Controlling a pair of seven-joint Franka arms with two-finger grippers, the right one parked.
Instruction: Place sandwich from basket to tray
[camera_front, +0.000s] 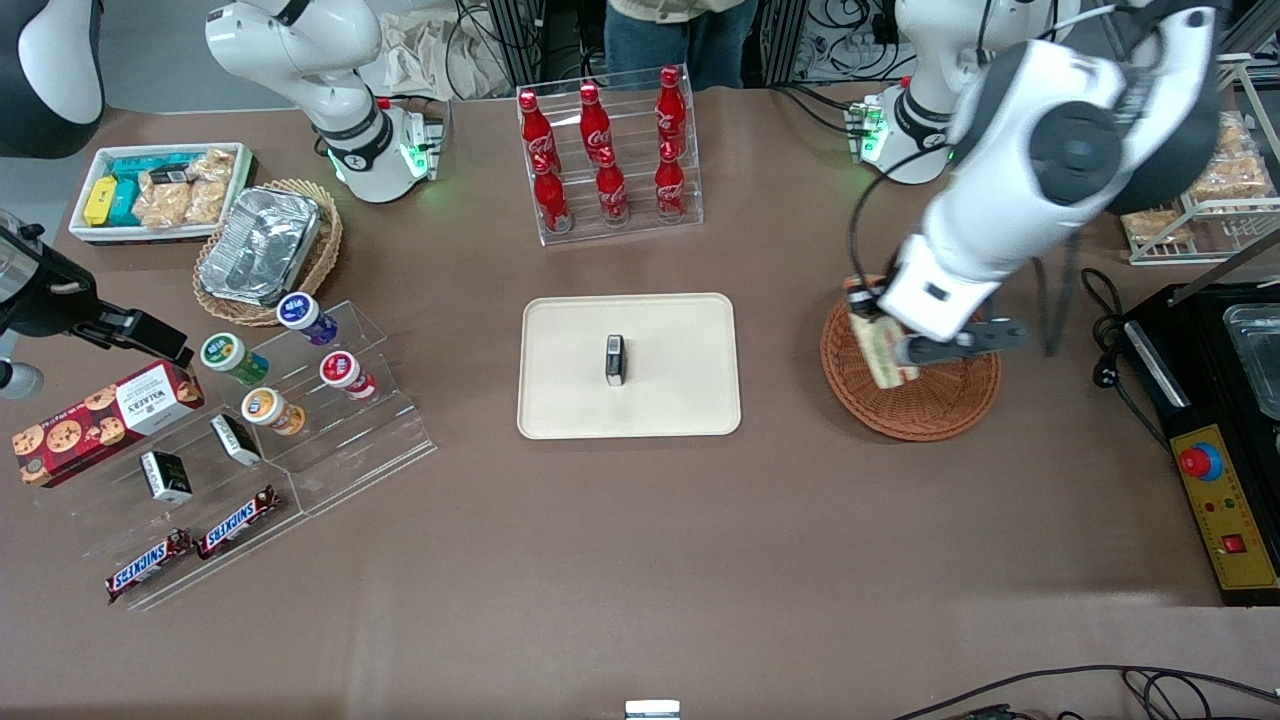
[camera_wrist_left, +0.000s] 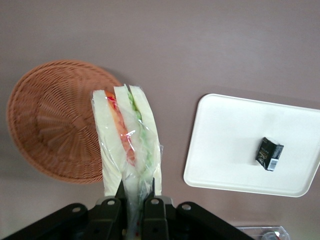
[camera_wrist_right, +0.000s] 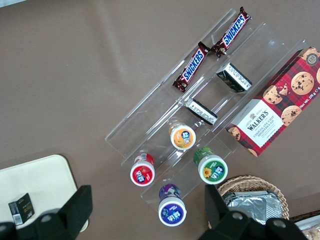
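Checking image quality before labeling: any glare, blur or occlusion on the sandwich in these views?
Front view: sandwich is partly covered by the arm, end effector over the basket. Left wrist view: sharp, film wrap glints mildly, fillings readable; tray bright, not blown out. Right wrist view: sandwich absent.

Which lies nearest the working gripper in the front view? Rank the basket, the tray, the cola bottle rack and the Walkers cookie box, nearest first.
The gripper holds the sandwich above the basket.
1. Basket: directly beneath it.
2. Tray: mid-table, toward the parked arm.
3. Cola bottle rack: farther from the front camera than the tray.
4. Walkers cookie box: at the parked arm's end.
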